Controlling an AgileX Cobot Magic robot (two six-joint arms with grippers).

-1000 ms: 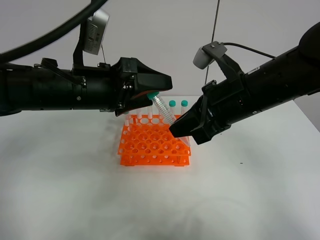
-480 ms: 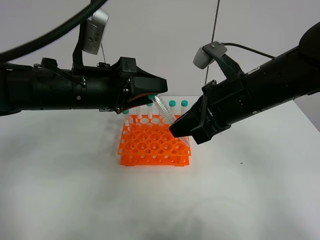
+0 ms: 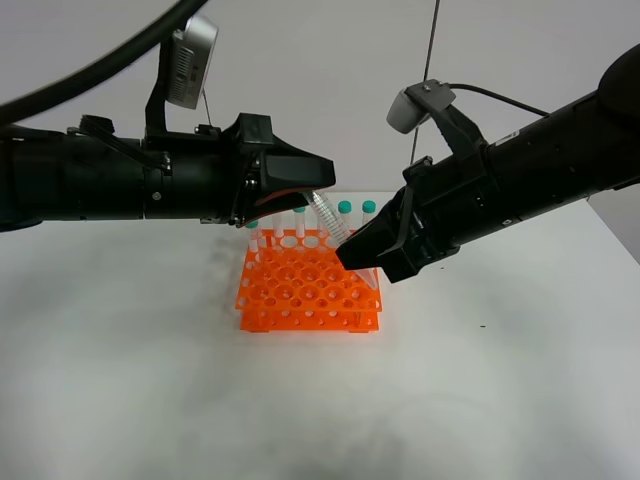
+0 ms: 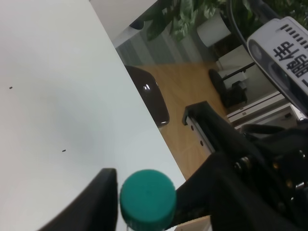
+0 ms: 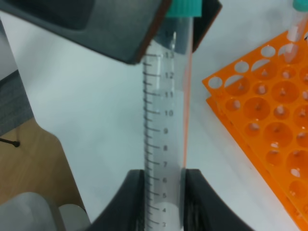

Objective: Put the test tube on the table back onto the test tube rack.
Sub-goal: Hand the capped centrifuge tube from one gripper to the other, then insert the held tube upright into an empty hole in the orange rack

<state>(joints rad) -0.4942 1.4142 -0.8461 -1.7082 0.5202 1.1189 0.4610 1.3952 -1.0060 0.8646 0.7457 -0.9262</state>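
Observation:
The test tube, clear with a teal cap, hangs tilted in the air above the back of the orange test tube rack. My right gripper is shut on its lower part, and in the right wrist view the fingers clamp the graduated body. My left gripper is shut on the cap end, with a finger pressed against each side of the cap. In the high view the cap is hidden inside the left jaws. The white table lies below.
Several more capped tubes stand in the rack's back row, just behind the held tube. The rack's front holes are open. The table's right edge lies behind the right arm. Beyond it are a wooden floor and furniture.
My left gripper's jaws have closed from wide open onto the tube's cap, which showed before and is now covered in the high view. The right gripper and tube have barely moved.

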